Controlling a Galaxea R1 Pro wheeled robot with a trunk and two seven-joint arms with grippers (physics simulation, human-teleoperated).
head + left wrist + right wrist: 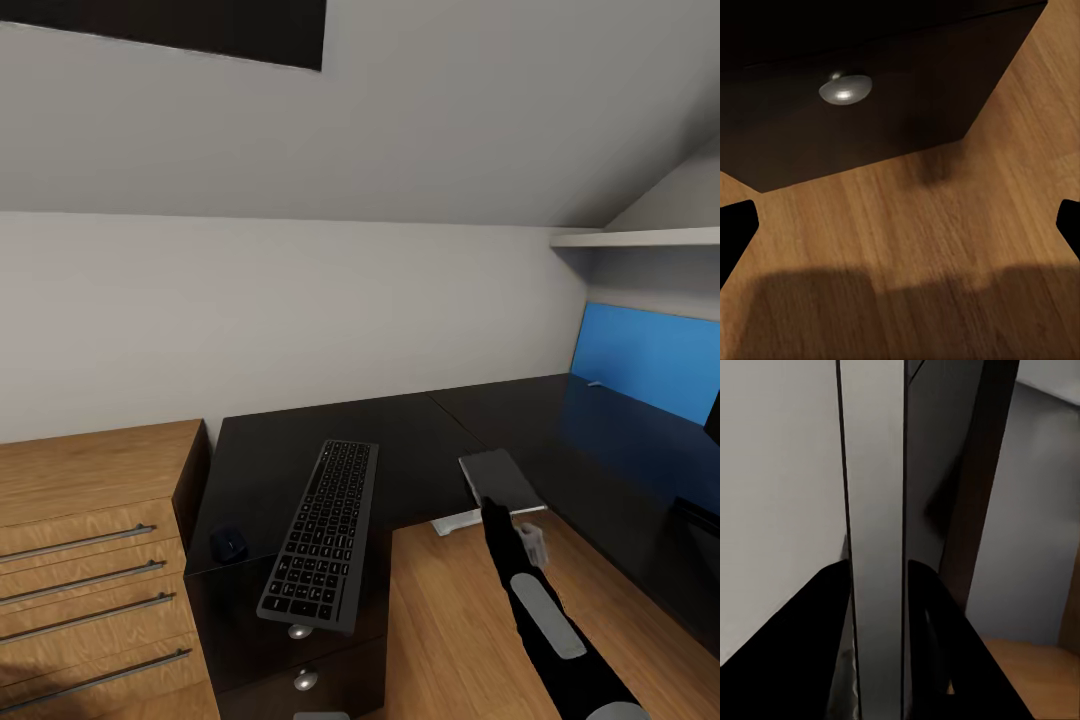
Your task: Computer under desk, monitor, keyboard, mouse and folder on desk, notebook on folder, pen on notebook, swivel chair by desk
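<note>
The black glossy desk runs along the wall and turns toward the right. The dark grey keyboard lies on its left wing, over the drawer unit with round silver knobs. The small black mouse sits just left of the keyboard. My right gripper is shut on the thin grey notebook, held level at the desk's inner corner. The right wrist view shows the notebook edge-on between the gripper fingers. My left gripper is open, low over the wooden floor before the drawers.
A light wooden chest with bar handles stands against the desk's left end. A blue panel stands upright on the wall under a white shelf. A dark shape shows at the right edge. Wooden floor fills the desk's inner corner.
</note>
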